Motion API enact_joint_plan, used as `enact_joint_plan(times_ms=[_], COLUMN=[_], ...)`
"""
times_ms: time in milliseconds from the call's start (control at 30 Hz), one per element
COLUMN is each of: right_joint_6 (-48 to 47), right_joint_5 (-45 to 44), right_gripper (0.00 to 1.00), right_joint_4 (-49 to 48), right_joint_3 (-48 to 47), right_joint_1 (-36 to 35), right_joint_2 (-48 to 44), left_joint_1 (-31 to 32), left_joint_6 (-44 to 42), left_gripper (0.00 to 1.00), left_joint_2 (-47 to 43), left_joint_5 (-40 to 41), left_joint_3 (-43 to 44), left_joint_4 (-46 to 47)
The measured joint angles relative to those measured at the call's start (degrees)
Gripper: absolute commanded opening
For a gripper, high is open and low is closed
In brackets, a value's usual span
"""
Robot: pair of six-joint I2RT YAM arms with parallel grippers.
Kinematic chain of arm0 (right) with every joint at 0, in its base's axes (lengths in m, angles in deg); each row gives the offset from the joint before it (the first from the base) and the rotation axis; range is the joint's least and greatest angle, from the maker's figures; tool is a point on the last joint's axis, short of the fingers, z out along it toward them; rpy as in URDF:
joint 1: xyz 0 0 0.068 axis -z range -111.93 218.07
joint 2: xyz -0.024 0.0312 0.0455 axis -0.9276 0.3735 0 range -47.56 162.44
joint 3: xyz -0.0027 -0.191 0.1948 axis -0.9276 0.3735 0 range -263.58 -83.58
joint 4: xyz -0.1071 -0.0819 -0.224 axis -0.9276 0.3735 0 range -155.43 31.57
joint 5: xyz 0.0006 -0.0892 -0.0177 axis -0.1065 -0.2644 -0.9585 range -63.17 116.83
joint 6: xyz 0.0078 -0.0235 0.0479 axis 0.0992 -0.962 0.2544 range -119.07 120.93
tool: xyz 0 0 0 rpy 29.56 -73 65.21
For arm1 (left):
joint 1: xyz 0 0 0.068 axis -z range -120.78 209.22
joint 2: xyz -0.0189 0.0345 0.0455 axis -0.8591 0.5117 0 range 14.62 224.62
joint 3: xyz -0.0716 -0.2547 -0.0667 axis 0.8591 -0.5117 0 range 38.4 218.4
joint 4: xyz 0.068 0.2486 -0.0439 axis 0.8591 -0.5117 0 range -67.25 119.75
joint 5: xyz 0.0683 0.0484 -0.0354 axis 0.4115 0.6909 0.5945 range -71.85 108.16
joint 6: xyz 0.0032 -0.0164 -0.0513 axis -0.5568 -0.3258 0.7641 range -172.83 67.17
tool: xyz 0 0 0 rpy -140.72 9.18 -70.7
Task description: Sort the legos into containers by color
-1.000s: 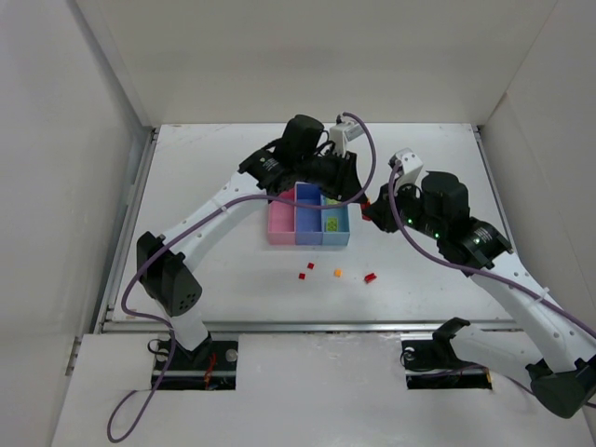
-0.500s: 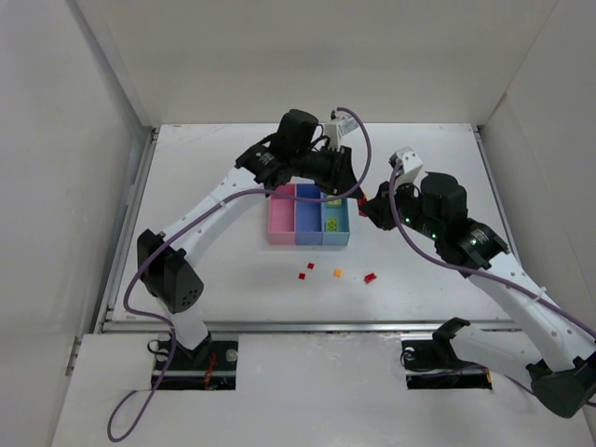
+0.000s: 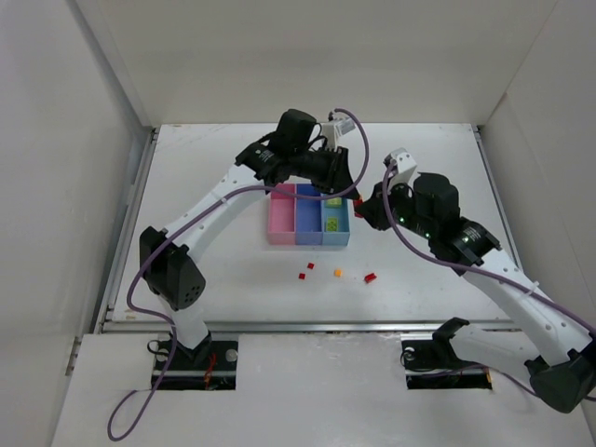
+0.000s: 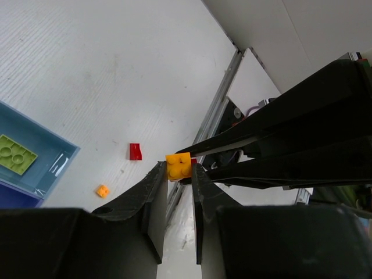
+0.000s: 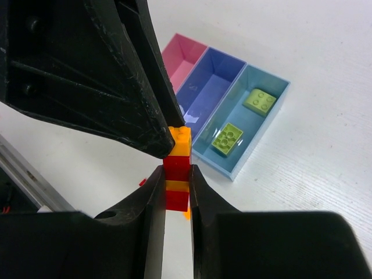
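Here we find three open rectangular bins joined in a row at the middle of the white surface [image 3: 214,279]: the pink bin [image 5: 187,53] on the left, the blue-violet bin [image 5: 209,87] next and the light blue bin [image 5: 247,119] on the right. In the light blue bin lie two flat yellow-green bricks [image 5: 260,100], each with four studs.

On the surface on the near side of the bins we count four tiny loose pieces. From the left there are two red bricks [image 3: 302,276] close together, one orange piece [image 3: 337,273] and one more red brick [image 3: 370,277].

Just right of the light blue bin and above the surface, the two hands meet on a small stack [image 5: 176,174]. In the right wrist view we count four layers: an orange top brick [image 5: 180,141], a red one, a thin orange one and a red one at the bottom. The left hand [image 4: 178,170] is pinched on the orange top brick, while the right hand [image 5: 176,177] grips the red layers below it from both sides.

From above, the red part of the stack shows plainly between the two hands. The left wrist view shows only the orange top brick and cuts off all but a corner of the light blue bin. An orange speck under the stack in the right wrist view may belong to it or lie on the surface; we cannot tell.
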Motion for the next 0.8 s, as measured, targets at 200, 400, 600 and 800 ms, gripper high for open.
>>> enact_joint_plan(times_ms=[200,400,600,800], right_joint_6=[0.42,0.61,1.22,1.46], right_joint_5=[-0.13,-0.59,-1.14,-1.42], right_gripper=[0.0,0.0,0.0,0.0], right_joint_4=[-1.11,-1.31,-2.4,-3.74], right_joint_3=[0.76,1.09,1.09,1.84], right_joint_1=[0.0,-0.07,-0.07,-0.46], right_joint_2=[0.76,0.94,1.03,1.62], left_joint_1=[-0.2,-0.2,-0.2,-0.26], left_joint_6=[-1.77,-2.73,-3.89,-5.86], left_gripper=[0.0,0.0,0.0,0.0], left_joint_2=[0.13,0.52,0.87,0.87], left_joint_5=[0.94,0.98,1.38,2.45], left_joint_3=[0.0,0.63,2.38,2.89], left_joint_4=[-1.22,-2.47,-3.69,-5.29])
